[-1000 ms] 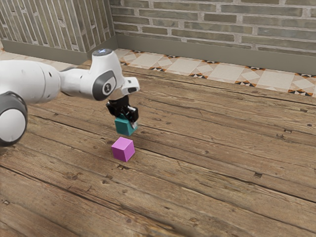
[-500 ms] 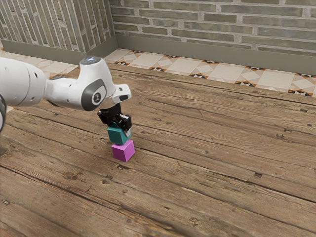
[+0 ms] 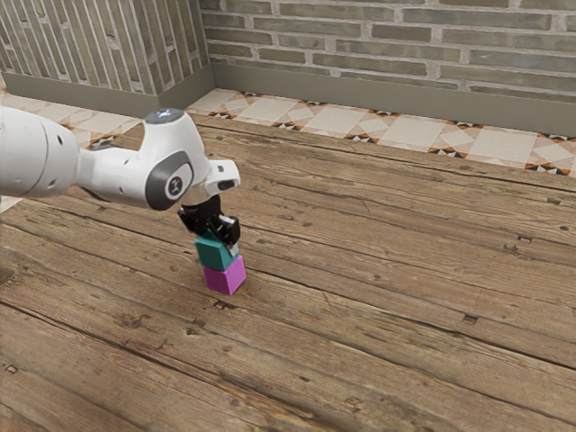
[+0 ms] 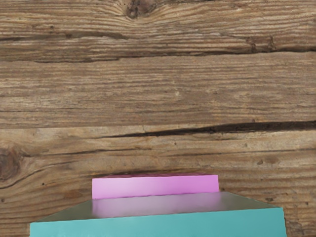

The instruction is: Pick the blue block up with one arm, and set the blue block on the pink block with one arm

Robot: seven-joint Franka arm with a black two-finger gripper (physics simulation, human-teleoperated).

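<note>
on the wooden table (image 3: 405,297), the white arm (image 3: 117,171) holds its gripper (image 3: 216,238) low, fingers pinching the blue block (image 3: 213,255), which seemingly rests atop the pink block (image 3: 225,276). carrying looks done; letting go and backing away remain.

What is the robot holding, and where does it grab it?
The blue block, pinched at its upper sides between the black fingers, resting on the pink block.
</note>
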